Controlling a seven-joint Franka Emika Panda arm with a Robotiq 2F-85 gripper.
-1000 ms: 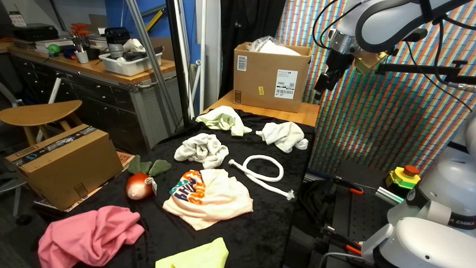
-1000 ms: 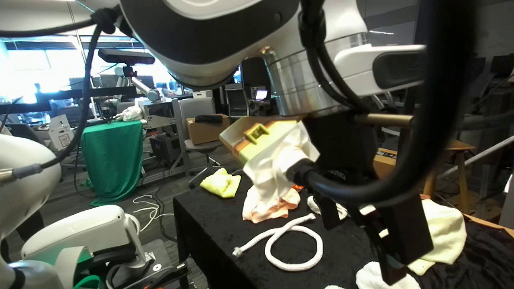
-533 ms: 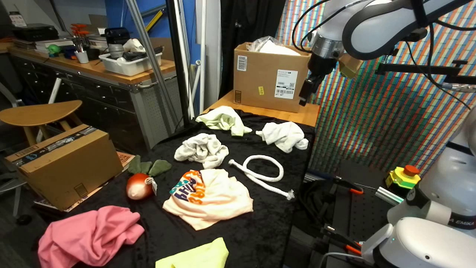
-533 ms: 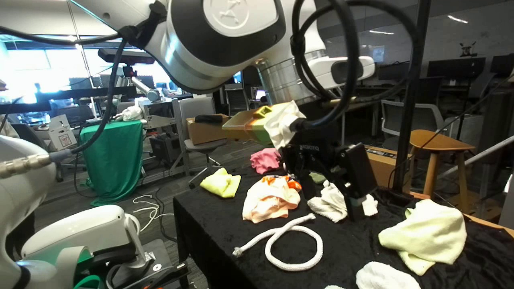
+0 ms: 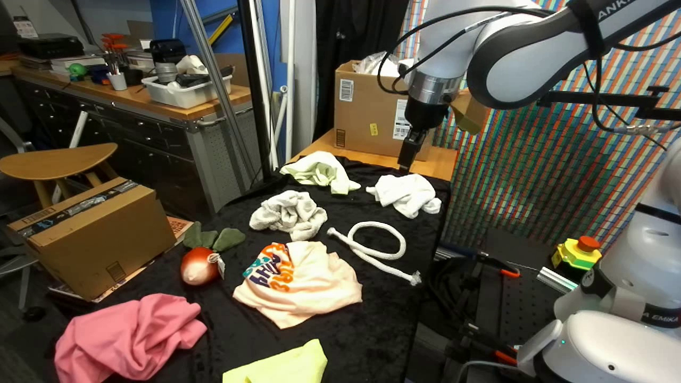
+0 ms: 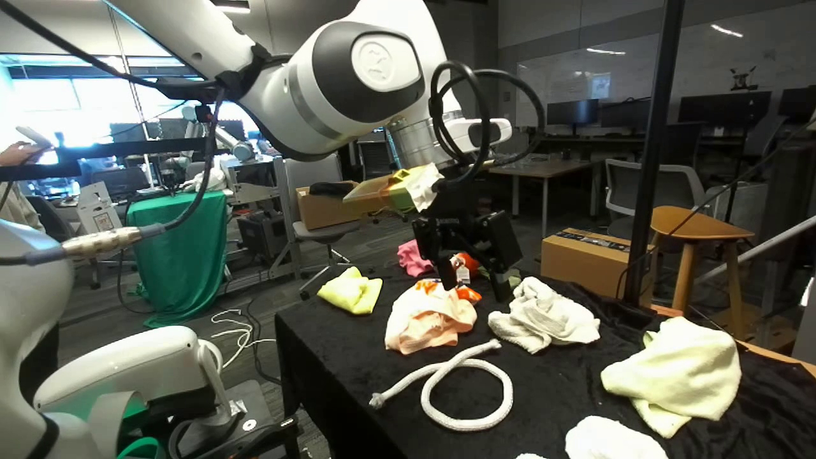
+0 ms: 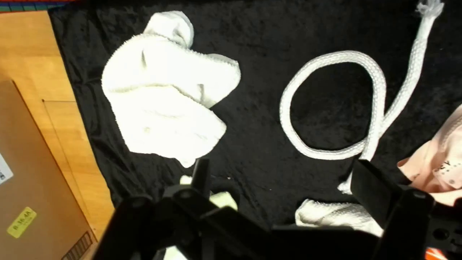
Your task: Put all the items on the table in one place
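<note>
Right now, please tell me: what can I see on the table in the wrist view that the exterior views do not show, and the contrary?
Wrist view only: no whole item, just small dark marks on the peach cloth.
Exterior views only: the pink cloth, yellow cloth and onion, each in both.
Shared: the peach cloth, white cloth, rope, towel and green cloth, the last two partly behind the open gripper in the wrist view.
</note>
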